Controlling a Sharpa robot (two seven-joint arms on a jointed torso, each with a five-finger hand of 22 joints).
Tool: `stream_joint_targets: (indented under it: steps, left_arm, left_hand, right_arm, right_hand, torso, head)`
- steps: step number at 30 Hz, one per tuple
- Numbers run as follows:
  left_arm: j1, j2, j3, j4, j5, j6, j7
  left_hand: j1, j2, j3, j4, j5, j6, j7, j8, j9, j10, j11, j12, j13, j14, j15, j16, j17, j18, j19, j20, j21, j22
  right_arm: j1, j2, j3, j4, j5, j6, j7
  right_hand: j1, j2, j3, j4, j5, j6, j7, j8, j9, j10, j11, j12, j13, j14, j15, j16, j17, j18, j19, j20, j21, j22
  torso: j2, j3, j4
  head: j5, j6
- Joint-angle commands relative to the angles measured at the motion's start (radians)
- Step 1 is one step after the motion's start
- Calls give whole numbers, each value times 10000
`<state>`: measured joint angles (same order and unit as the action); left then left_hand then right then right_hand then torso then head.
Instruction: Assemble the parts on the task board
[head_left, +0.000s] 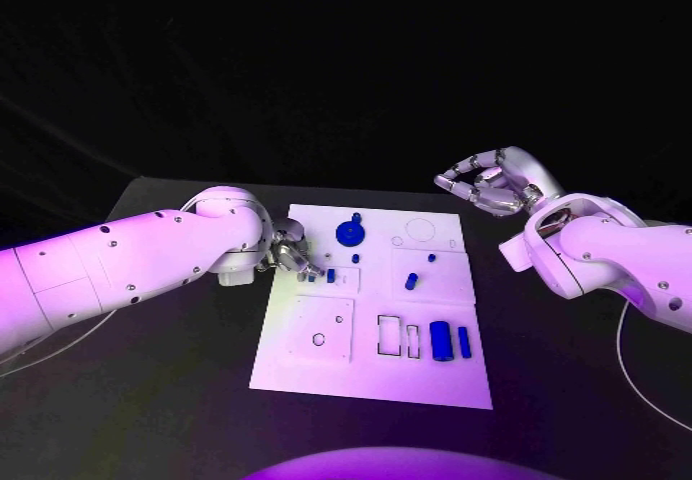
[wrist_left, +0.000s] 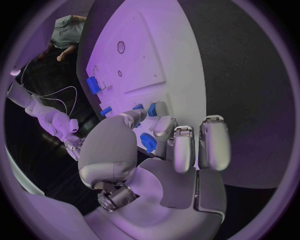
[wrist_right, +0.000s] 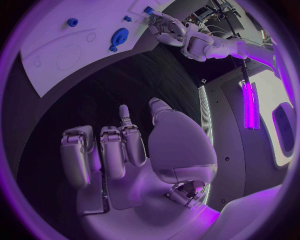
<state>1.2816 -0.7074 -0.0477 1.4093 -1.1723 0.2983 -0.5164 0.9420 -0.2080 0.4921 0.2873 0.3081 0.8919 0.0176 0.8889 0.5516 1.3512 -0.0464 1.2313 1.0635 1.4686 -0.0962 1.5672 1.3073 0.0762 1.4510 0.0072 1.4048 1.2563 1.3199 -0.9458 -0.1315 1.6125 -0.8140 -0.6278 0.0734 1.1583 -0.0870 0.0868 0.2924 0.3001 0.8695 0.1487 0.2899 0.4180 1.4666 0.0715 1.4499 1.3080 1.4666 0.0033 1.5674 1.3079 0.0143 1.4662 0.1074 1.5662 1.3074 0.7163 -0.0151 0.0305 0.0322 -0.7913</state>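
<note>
Task board (head_left: 310, 375) near edge closest; left hand (head_left: 293, 256) at its 9 o'clock, small blue part (wrist_left: 149, 142) pinched, likely for insertion. Right hand (head_left: 490, 182) at 1 o'clock, curled, nothing held.

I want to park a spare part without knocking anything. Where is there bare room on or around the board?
The black table near the task board, and the board's near strip below the blue blocks, look bare. The far-left part is crowded: the left hand works beside the blue gear. The right hand hovers off the far-right corner.
</note>
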Motion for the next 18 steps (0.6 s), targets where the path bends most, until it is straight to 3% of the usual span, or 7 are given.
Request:
stream_joint_targets:
  steps: [1,10,11,15,18]
  left_arm:
    - [-1,-31,58,92,-35,-384,7]
    - [49,-291,301,360,177,-956,37]
    - [66,-322,321,389,206,-1041,43]
    - [113,-396,365,468,306,-1602,93]
    - [129,-399,378,497,598,-2178,459]
  left_hand:
    - [-92,3,-128,32,-54,11,37,40,-24,23,-4,8,-10,1022,-67,36,2635,-101,12,-13,-8,-15]
    - [-337,52,-612,54,-381,-70,47,18,-103,-96,5,-135,-186,1022,-62,36,2635,-90,-4,-20,-48,-65]
    - [-375,38,-758,52,-630,-86,48,27,-119,-116,7,-151,-203,1022,-59,36,2635,-87,-9,-20,-61,-80]
    - [-373,65,-821,54,-719,-117,55,22,-133,-193,13,-254,-348,1021,-57,35,2633,-85,-12,-24,-68,-88]
    - [29,118,-952,22,-641,-622,239,-160,-235,-1029,174,-1193,-1559,885,63,-211,2196,66,-342,-18,-546,-860]
  right_arm:
    - [-6,3,0,-2,-64,59,100]
    - [-8,-4,0,-14,-42,68,106]
    - [-8,-4,0,-17,-32,70,106]
    - [-9,-2,0,-25,-11,70,110]
    - [-12,-5,0,-31,0,61,121]
  right_hand:
    - [-45,26,-64,13,34,-51,-8,34,0,98,-49,-66,1647,1042,-85,34,2629,-143,1046,-84,46,2634]
    - [-74,32,-89,11,31,-56,-7,36,-2,82,-48,-87,1631,1042,-84,34,2629,-143,1046,-84,46,2634]
    - [-80,33,-95,11,31,-59,-7,36,-2,82,-48,-87,1631,1042,-84,34,2629,-143,1046,-84,46,2634]
    - [-80,33,-95,11,31,-59,-7,36,-2,82,-48,-87,1631,1042,-84,34,2629,-143,1046,-84,46,2634]
    - [-91,35,-104,11,32,-61,-6,36,-3,73,-48,-99,1622,1042,-84,34,2629,-143,1046,-84,46,2634]
  torso:
    - [-6,3,6]
    - [-17,9,14]
    - [-17,8,17]
    - [-16,8,24]
    - [-5,-3,18]
  head:
    - [-15,12]
    - [-31,22]
    - [-34,32]
    - [-50,62]
    - [-75,72]
